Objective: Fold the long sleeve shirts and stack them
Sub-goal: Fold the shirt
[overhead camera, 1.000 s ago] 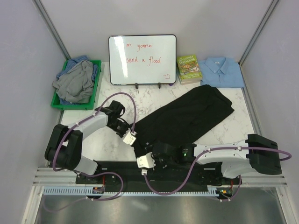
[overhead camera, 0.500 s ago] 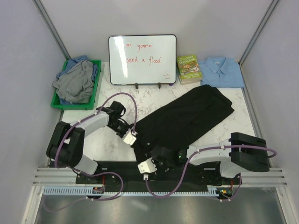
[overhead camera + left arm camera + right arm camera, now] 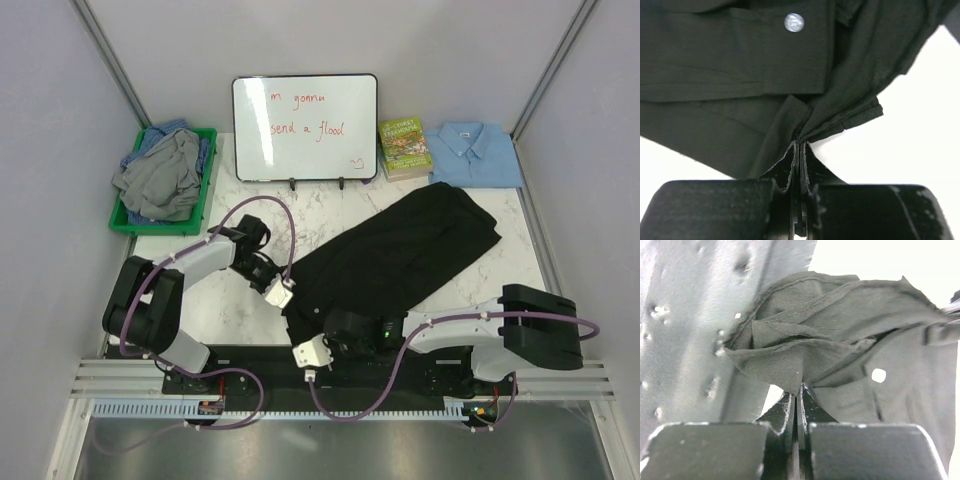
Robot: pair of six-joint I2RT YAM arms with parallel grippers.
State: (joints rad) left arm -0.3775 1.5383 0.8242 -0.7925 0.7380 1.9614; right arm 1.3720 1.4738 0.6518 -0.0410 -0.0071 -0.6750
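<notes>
Change against the earlier frames: right arm only. Its elbow, at the far right edge a second ago, sits slightly further in. The right pincer point(image 3: 799, 388) stood apart a second ago; it is now together, clamped on a bunched fold of the black shirt point(image 3: 400, 250) at the shirt's lower-left end. The left pincer point(image 3: 799, 145) has not moved and stays clamped on the same shirt's left edge, with cloth gathered to a point between the tips. The shirt's lower-left corner is drawn in a little; the rest of it lies as before.

Position of the black shirt: on the desk point(image 3: 470, 290), stretched diagonally from lower left of centre up to the right of centre. Both grips are close together at its lower-left end.

Count, top view:
- Arms: 2. Pincers: 2, both shut on cloth.
- Shirts out on the desk: 2. The black one, and a light blue shirt point(image 3: 475, 150) with a collar, folded flat at upper right.
- Green bin point(image 3: 207, 190), upper left: 1. It holds a crumpled grey shirt point(image 3: 165, 185) on top and a blue garment point(image 3: 150, 145) under it. Whether more lie beneath, cannot tell.
- Whiteboard point(image 3: 305, 125) with red writing, upper centre: 1.
- Book point(image 3: 402, 145), between whiteboard and light blue shirt: 1.
- Pale buttons seen: 1 in the left wrist view point(image 3: 794, 22), top centre; 1 in the right wrist view point(image 3: 879, 375), right of centre.
</notes>
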